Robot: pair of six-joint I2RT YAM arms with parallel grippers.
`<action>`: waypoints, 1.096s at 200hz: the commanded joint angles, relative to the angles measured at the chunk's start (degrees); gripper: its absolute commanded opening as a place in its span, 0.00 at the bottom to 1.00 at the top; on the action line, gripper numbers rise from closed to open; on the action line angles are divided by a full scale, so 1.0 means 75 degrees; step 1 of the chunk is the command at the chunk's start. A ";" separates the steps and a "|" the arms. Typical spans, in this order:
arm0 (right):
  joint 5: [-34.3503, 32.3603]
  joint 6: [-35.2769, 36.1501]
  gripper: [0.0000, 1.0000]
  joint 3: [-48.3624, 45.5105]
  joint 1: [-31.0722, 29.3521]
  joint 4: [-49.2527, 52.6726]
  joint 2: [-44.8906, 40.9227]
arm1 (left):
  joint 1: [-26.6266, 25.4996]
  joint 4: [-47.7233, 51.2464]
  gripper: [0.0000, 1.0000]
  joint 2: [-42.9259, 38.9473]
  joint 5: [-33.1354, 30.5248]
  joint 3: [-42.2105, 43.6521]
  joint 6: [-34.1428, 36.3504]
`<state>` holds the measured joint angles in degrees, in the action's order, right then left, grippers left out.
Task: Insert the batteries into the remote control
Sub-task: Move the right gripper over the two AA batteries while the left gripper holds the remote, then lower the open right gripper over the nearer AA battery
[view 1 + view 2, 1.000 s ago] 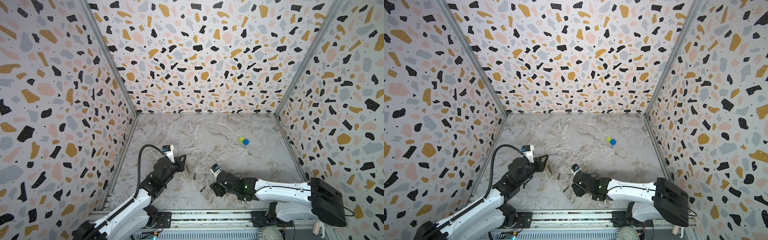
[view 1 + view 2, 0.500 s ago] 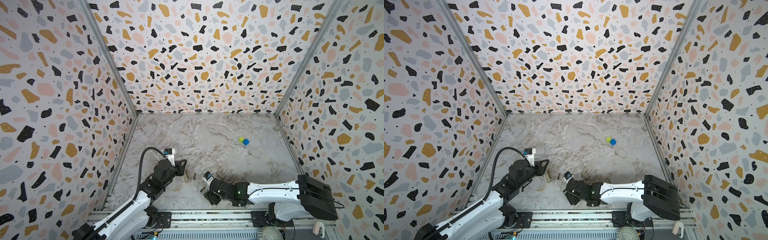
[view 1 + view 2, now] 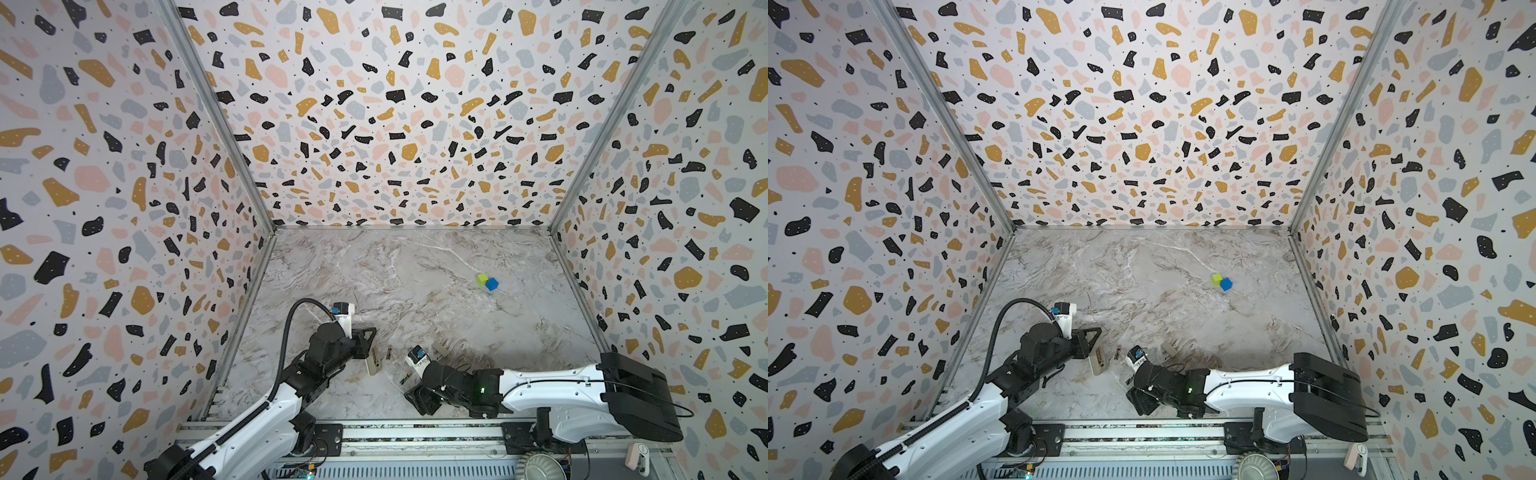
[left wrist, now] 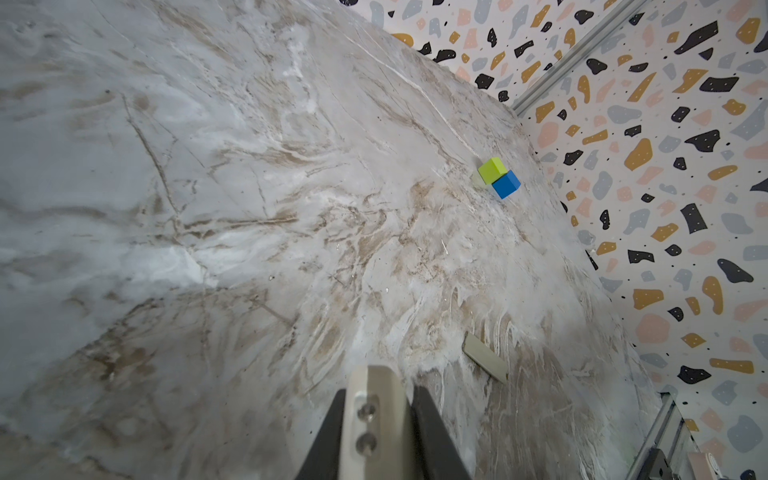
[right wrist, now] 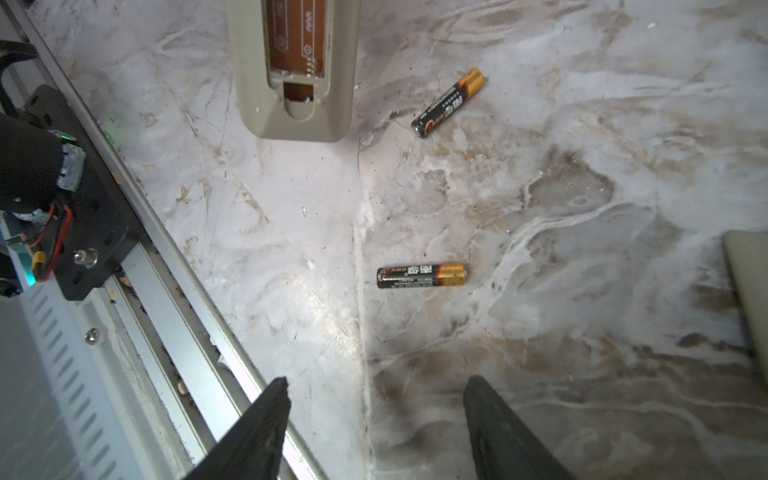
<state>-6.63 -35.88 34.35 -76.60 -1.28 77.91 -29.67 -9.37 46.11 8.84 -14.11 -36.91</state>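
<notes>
A marble-patterned surface [image 3: 415, 291] floors a booth closed on three sides by speckled terrazzo walls [image 3: 395, 124], with a metal rail [image 3: 415, 432] along its front edge. Everything in play sits in the lower middle of both top views, close to that rail.

The left hand [image 3: 368, 348] pinches one end of the remote control [image 3: 374, 365]. The remote is held back-up above the surface with its battery bay [image 5: 295, 41] uncovered. In the left wrist view the dark fingers [image 4: 328, 436] press against both sides of the pale casing.

Just right of the remote, and apart from it, lies the first battery [image 3: 389, 353]. The second battery [image 3: 406, 378] lies lower in the frame, nearer the rail. Both are flat on the surface with bare marble around them.

The right hand [image 3: 417, 401] extends in from the right, its jaws spread apart. The second battery lies ahead of its fingertips [image 5: 282, 390], outside the gap between them.

A pale battery cover [image 3: 439, 348] rests just above the right wrist in the frame, near the batteries but touching neither.

A green cube [image 3: 482, 278] and a blue cube [image 3: 492, 284], touching each other, sit right of centre, well apart from the rest. Open marble runs from the arms back to the rear wall and across the whole upper left of the surface.
</notes>
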 commanded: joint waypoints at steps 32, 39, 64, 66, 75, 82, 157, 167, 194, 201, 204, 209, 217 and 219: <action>0.0180 -0.0138 0.68 -0.0386 0.0149 -0.0363 -0.0362 | -0.0024 -0.0137 0.00 -0.0207 0.0263 0.0344 0.0020; 0.0217 -0.0149 0.68 -0.0434 0.0185 -0.0407 -0.0377 | -0.0049 -0.0135 0.00 -0.0205 0.0257 0.0363 0.0019; 0.0390 -0.0196 0.64 -0.0644 0.0308 -0.0671 -0.0491 | -0.0162 -0.0229 0.00 -0.0230 0.0192 0.0471 0.0001; 0.0403 -0.0196 0.64 -0.0649 0.0315 -0.0684 -0.0494 | -0.0170 -0.0249 0.00 -0.0224 0.0195 0.0483 -0.0006; 0.0510 -0.0207 0.63 -0.0710 0.0366 -0.0770 -0.0518 | -0.0194 -0.0326 0.00 -0.0168 0.0189 0.0510 -0.0035; 0.0543 -0.0207 0.62 -0.0730 0.0390 -0.0793 -0.0537 | -0.0222 -0.0367 0.00 -0.0112 0.0185 0.0516 -0.0036; 0.0890 -0.0066 0.54 -0.0912 0.0697 -0.1213 -0.0430 | -0.0723 -0.1176 0.00 0.0260 0.0065 0.0586 -0.0200; 0.0936 -0.0033 0.53 -0.0891 0.0748 -0.1266 -0.0364 | -0.0793 -0.1290 0.00 0.0339 0.0026 0.0553 -0.0223; 0.1055 0.0011 0.50 -0.0911 0.0855 -0.1523 -0.0184 | -0.0936 -0.1608 0.00 0.0622 -0.0010 0.0522 -0.0270; 0.1103 0.0011 0.50 -0.0924 0.0882 -0.1609 -0.0131 | -0.0953 -0.1700 0.00 0.0696 -0.0017 0.0522 -0.0282; 0.1124 0.0014 0.50 -0.0934 0.0896 -0.1652 -0.0107 | -0.0964 -0.1730 0.00 0.0724 -0.0013 0.0516 -0.0293; 0.1136 0.0007 0.50 -0.0935 0.0902 -0.1694 -0.0075 | -0.0978 -0.1786 0.00 0.0769 -0.0017 0.0522 -0.0294; 0.1174 0.0026 0.49 -0.0928 0.0918 -0.1782 -0.0002 | -0.1001 -0.1869 0.00 0.0839 -0.0018 0.0522 -0.0306; 0.1185 0.0026 0.49 -0.0925 0.0928 -0.1800 0.0019 | -0.1007 -0.1895 0.00 0.0846 -0.0021 0.0522 -0.0306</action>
<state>0.86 -36.56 27.62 -70.17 -12.12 76.90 -36.58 -18.41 51.27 9.58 -10.37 -38.79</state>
